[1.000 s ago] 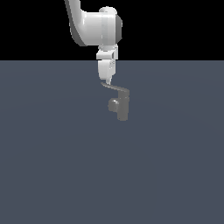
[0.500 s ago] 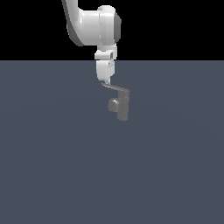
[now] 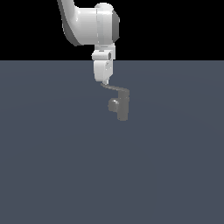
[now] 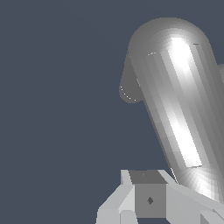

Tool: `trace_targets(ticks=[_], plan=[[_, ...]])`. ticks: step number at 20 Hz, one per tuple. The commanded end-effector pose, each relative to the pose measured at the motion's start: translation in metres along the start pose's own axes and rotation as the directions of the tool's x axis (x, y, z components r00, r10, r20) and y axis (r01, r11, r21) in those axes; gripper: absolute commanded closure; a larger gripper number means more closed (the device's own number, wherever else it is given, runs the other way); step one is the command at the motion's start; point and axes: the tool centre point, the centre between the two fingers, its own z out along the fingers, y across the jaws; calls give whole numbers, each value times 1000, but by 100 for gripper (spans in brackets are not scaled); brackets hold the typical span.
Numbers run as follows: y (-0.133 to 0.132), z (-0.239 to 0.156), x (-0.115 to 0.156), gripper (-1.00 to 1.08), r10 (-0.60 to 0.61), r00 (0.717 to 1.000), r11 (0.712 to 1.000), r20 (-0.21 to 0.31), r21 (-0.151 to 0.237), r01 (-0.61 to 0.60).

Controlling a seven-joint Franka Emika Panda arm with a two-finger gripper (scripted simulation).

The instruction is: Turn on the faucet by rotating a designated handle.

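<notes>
While my gripper (image 3: 105,81) hangs at the outer tip of the handle (image 3: 114,89), which projects from the top of the faucet (image 3: 121,105) toward the exterior view's left, whether my fingers are spread or pressed together I cannot tell; I judge the rotation barely begun, most of the turn left.

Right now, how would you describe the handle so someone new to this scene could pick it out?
Find the white robot arm coming down from the top; its gripper ends just above a small grey faucet. The handle is the thin flat blade running sideways from the faucet's top toward the gripper, unlike the short round spout lower down.
</notes>
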Motion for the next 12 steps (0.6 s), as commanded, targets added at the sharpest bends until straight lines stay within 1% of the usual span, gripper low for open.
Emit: trace_targets(ticks=[1,12], plan=[[8,0,-1,108,0,1000,1000,0,-5,0],[34,0,-6,108,0,1000,1000,0,-4,0]])
